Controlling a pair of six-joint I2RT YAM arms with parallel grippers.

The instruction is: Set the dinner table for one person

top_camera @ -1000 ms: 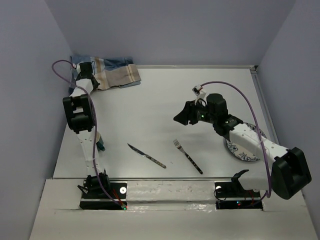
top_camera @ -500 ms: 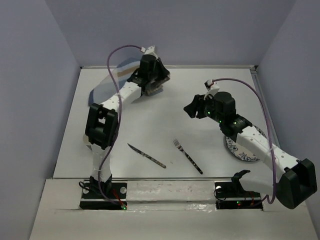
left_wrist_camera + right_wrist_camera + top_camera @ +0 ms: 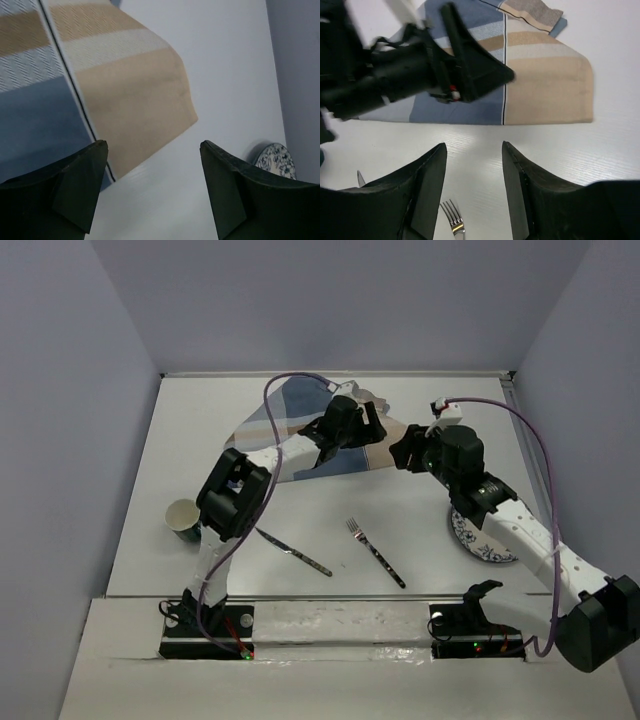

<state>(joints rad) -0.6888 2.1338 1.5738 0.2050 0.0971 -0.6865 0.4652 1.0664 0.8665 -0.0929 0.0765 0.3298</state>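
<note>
The blue-and-tan striped cloth [image 3: 298,405] lies spread flat at the back middle of the white dinner table [image 3: 300,505]. My left gripper [image 3: 372,430] hovers over the cloth's right end. In the left wrist view the left gripper [image 3: 153,143] is open and empty above the cloth's tan corner [image 3: 130,95]. My right gripper [image 3: 402,454] is just right of that corner. It also stands open and empty [image 3: 474,146] over bare table, near the cloth's [image 3: 545,90] front edge. A fork [image 3: 376,553] and a knife [image 3: 293,552] lie near the front.
A blue-patterned plate [image 3: 487,540] sits at the right, partly under the right arm. A cup [image 3: 183,518] stands at the left beside the left arm. The fork's tines [image 3: 452,219] show just below the right fingers. Walls close in the back and both sides.
The left arm swung from the back-left corner to the back middle, dragging the cloth out flat, then opened and let it go. The right gripper moved back and right. The cup is uncovered.
</note>
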